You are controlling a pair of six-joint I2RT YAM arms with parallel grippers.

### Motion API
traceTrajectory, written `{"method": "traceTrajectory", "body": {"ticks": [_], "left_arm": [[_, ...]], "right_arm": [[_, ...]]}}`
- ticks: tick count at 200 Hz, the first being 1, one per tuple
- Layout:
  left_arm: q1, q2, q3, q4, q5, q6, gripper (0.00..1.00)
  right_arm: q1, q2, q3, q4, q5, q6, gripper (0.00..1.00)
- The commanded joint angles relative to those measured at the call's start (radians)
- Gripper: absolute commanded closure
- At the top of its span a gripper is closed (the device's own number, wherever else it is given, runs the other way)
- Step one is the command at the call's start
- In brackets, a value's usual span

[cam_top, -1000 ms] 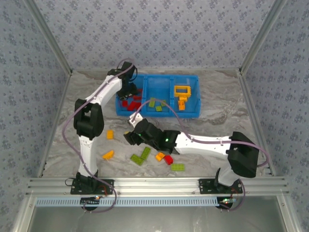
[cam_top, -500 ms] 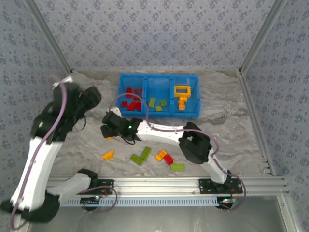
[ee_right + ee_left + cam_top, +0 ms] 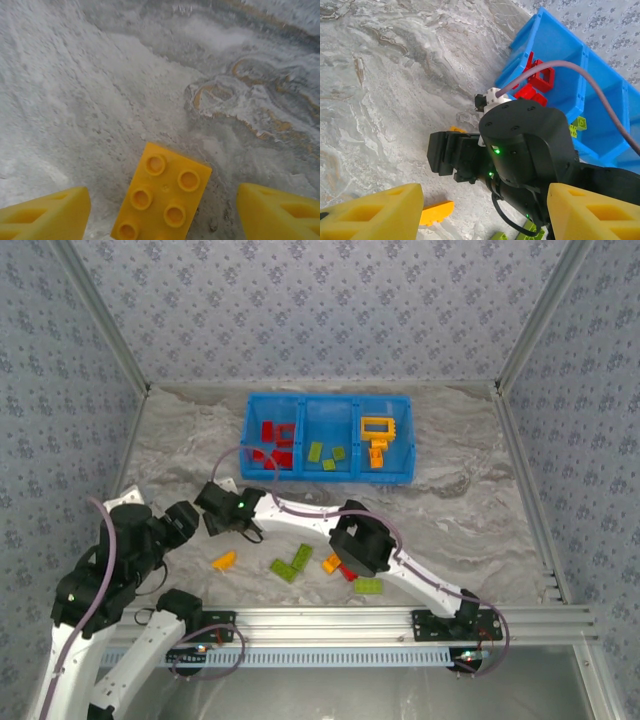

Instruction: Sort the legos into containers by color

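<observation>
Hovering low over the table (image 3: pixel 470 510), the right end effector (image 3: pixel 161 202) straddles an orange-yellow brick (image 3: pixel 165 192). Fingers spread wide, released, a gap on each side of the brick. Nothing grasped.

- Brick lies flat, studs up, toward 9 o'clock of the table, dead centre between the fingers in the right wrist view.
- Long axis, as far as it shows, runs about 7 to 1 o'clock in that view, so the jaws face its long sides. Near end cut off by the frame edge.
- Left end effector (image 3: pixel 485 210) sits near, at about 8 o'clock of the right one, released and empty. The right arm is clearly the nearer.
- Blue tray (image 3: pixel 400 476) at 12 o'clock. An orange frame (image 3: pixel 377 428) lies in its right-hand compartment, the likely destination.
</observation>
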Motion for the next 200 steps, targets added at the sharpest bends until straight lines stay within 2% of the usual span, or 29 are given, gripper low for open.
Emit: {"method": "traceTrajectory", "body": {"ticks": [1,10,45,90,114,134,159,200], "left_arm": [[-0.002,0.002,0.002,-0.021,0.024,-0.013,0.34],[-0.002,0.002,0.001,-0.016,0.028,-0.015,0.34],[-0.002,0.011,-0.003,0.004,0.049,-0.02,0.35],[-0.002,0.018,0.007,0.017,0.066,-0.005,0.35],[-0.002,0.028,0.016,0.017,0.078,0.003,0.35],[-0.002,0.029,0.019,0.029,0.095,0.006,0.35],[-0.002,0.051,0.03,0.065,0.153,0.013,0.35],[-0.008,0.121,0.042,0.184,0.298,0.002,0.38]], "right_arm": [[0.003,0.039,0.055,-0.061,0.013,-0.007,0.26],[0.003,0.047,0.064,-0.064,0.014,-0.009,0.29],[0.0,0.055,0.076,-0.078,0.019,-0.004,0.51],[0.002,0.038,0.068,-0.087,0.044,-0.004,0.55],[0.001,0.033,0.067,-0.102,0.049,-0.003,0.65],[0.001,-0.003,0.026,-0.088,0.05,-0.014,0.7],[0.0,-0.153,-0.127,-0.005,0.08,-0.026,0.72],[-0.021,-0.577,-0.523,0.113,0.239,-0.102,0.73]]}}
